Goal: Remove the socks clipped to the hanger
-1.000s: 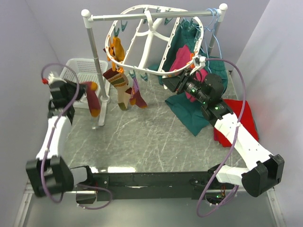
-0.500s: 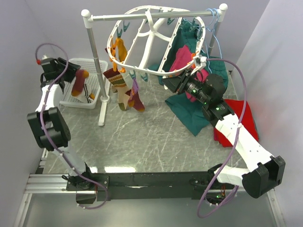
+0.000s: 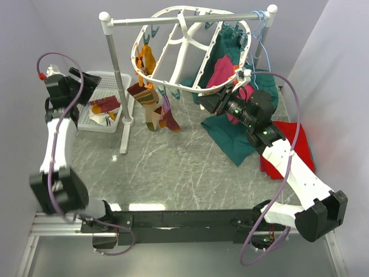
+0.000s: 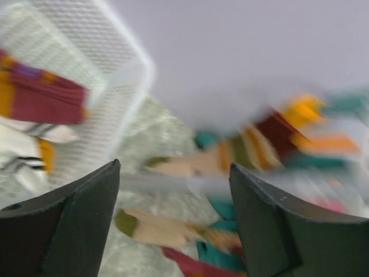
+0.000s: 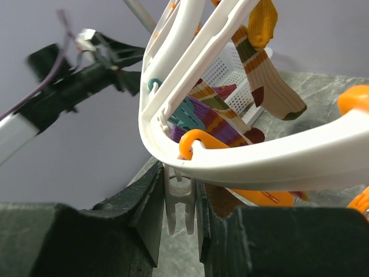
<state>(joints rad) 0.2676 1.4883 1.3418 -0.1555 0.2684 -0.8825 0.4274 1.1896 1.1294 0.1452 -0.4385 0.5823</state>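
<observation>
Left claw is spread wide with nothing in it, over the basket at about 10 o'clock on the surface. A maroon-and-mustard striped sock lies inside. Right claw is pinched on a white tab under the hanger rim, around its 4 o'clock. Hanger's a white oval with orange and teal clips, up at 12 on the rack. Striped socks dangle off its 8 o'clock edge.
</observation>
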